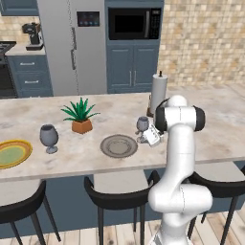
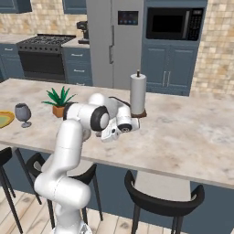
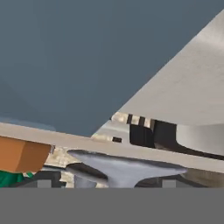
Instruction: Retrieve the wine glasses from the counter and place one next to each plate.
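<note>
The gripper sits low over the island top, right beside the smaller wine glass, which stands upright on its foot just to the right of the grey plate. Whether the jaws are parted or clamped on the stem cannot be told: from the left base camera the hand overlaps the glass, and from the right base camera the robot's own forearm covers the fingertips. The hand camera looks along the stone at the glass's round foot, seen close and edge-on, with the fingers themselves not distinguishable.

Further left, the larger wine glass stands just right of the yellow-rimmed plate, which is cut off at the frame edge. A potted plant sits between and behind the two glasses, and a paper towel roll rises behind the arm.

Both glasses appear placed, so this looks like the release of the second one. The next move calls for backing the hand straight away from the stem without tipping it.
</note>
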